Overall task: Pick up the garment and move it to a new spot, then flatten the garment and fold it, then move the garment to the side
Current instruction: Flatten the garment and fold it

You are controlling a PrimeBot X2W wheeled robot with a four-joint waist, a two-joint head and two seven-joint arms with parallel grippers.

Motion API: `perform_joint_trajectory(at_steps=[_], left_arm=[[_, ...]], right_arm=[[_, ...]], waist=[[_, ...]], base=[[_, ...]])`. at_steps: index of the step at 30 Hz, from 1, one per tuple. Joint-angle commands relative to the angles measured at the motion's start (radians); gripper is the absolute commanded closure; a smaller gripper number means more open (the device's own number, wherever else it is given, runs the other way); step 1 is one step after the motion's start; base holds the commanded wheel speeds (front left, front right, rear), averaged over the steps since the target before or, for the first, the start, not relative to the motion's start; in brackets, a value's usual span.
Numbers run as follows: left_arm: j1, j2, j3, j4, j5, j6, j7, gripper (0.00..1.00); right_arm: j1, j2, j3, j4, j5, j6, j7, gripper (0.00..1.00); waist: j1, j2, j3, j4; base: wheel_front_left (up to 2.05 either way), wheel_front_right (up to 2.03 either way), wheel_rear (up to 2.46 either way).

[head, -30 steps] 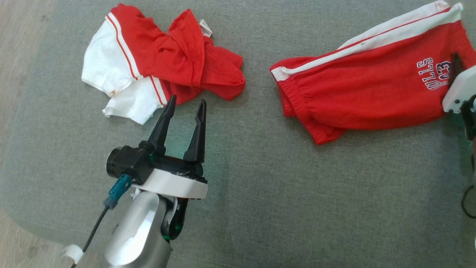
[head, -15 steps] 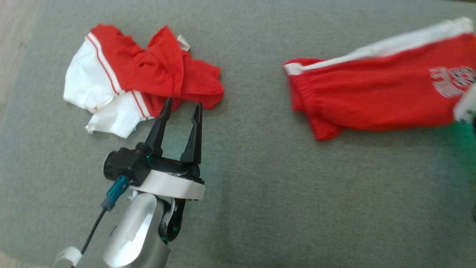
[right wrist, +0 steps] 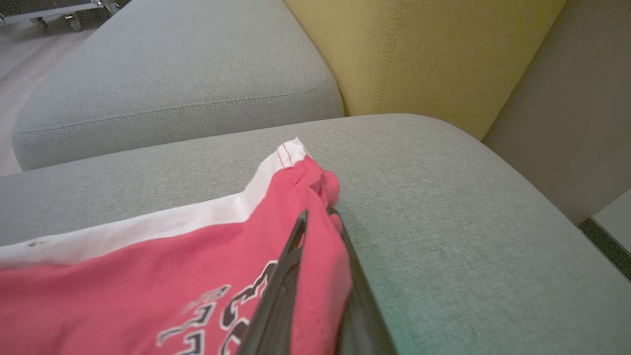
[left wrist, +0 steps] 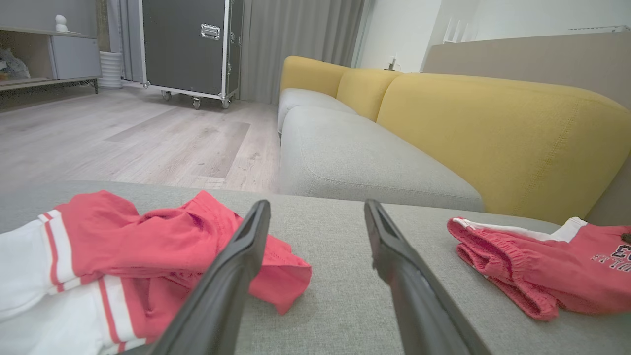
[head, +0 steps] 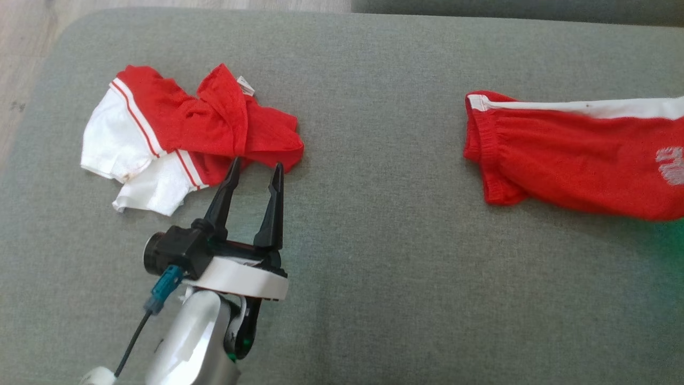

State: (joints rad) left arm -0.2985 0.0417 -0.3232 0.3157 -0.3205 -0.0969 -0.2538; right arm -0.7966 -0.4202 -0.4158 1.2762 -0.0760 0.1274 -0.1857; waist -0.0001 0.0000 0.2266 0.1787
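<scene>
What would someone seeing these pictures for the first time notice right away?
Two bright red and white clothes lie on the grey cushion: a crumpled garment at the left and flat red shorts with a white stripe at the right. The open left gripper points at the crumpled garment, while the right gripper is shut on a corner of the red shorts. A yellow sofa back stands behind.

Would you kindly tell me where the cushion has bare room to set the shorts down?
Bare: the grey cushion between the crumpled garment and the red shorts, and nearer, right of the left pincer. Crowded: at the crumpled garment.
</scene>
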Motion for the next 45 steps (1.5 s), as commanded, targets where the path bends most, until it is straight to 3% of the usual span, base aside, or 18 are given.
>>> perform_joint_trajectory(at_steps=[1, 10, 15, 20, 26, 37, 38, 39, 45], left_arm=[[-0.007, 0.009, 0.037, -0.026, 0.010, -0.002, -0.008, 0.00], [0.018, 0.009, 0.068, -0.009, 0.030, -0.007, -0.008, 0.00], [0.045, 0.009, 0.078, -0.003, 0.034, -0.009, -0.008, 0.00], [0.064, 0.009, 0.092, 0.000, 0.043, -0.011, -0.008, 0.00], [0.081, 0.009, 0.100, 0.003, 0.051, -0.015, -0.008, 0.00], [0.098, 0.009, 0.106, 0.004, 0.054, -0.017, -0.008, 0.00], [0.099, 0.009, 0.107, 0.004, 0.053, -0.016, -0.008, 0.00], [0.101, 0.009, 0.108, 0.003, 0.053, -0.015, -0.008, 0.00], [0.111, 0.009, 0.116, -0.002, 0.047, -0.010, -0.008, 0.00]], right_arm=[[-0.005, 0.005, 0.010, -0.030, -0.012, 0.003, -0.018, 1.00], [-0.012, 0.113, 0.049, -0.047, -0.024, 0.003, -0.061, 1.00], [0.006, 0.213, 0.175, -0.109, 0.025, 0.003, -0.075, 1.00], [0.073, 0.281, 0.341, -0.248, 0.114, 0.003, -0.076, 1.00], [0.152, 0.283, 0.560, -0.357, 0.237, 0.003, -0.076, 1.00], [0.192, 0.241, 0.808, -0.288, 0.315, 0.003, -0.076, 1.00], [0.192, 0.240, 0.834, -0.284, 0.313, 0.003, -0.076, 0.40], [0.196, 0.248, 0.859, -0.279, 0.322, 0.003, -0.076, 0.00], [0.202, 0.271, 0.999, -0.307, 0.392, 0.003, -0.076, 0.00]], waist=[[0.0001, 0.0000, -0.004, 0.003], [0.0001, 0.0000, -0.065, 0.007], [0.0001, 0.0000, -0.121, 0.008], [0.0001, 0.0000, -0.146, 0.014], [0.0001, 0.0000, -0.160, 0.029], [0.0001, 0.0000, -0.166, 0.053], [0.0001, 0.0000, -0.166, 0.052], [0.0001, 0.0000, -0.168, 0.049], [0.0001, 0.0000, -0.180, 0.001]], base=[[0.00, 0.00, 0.00], [0.00, 0.00, 0.00], [0.00, 0.00, 0.00], [0.00, 0.00, 0.00], [0.00, 0.00, 0.00], [0.00, 0.00, 0.00], [0.00, 0.00, 0.00], [0.00, 0.00, 0.00], [0.00, 0.00, 0.00]])
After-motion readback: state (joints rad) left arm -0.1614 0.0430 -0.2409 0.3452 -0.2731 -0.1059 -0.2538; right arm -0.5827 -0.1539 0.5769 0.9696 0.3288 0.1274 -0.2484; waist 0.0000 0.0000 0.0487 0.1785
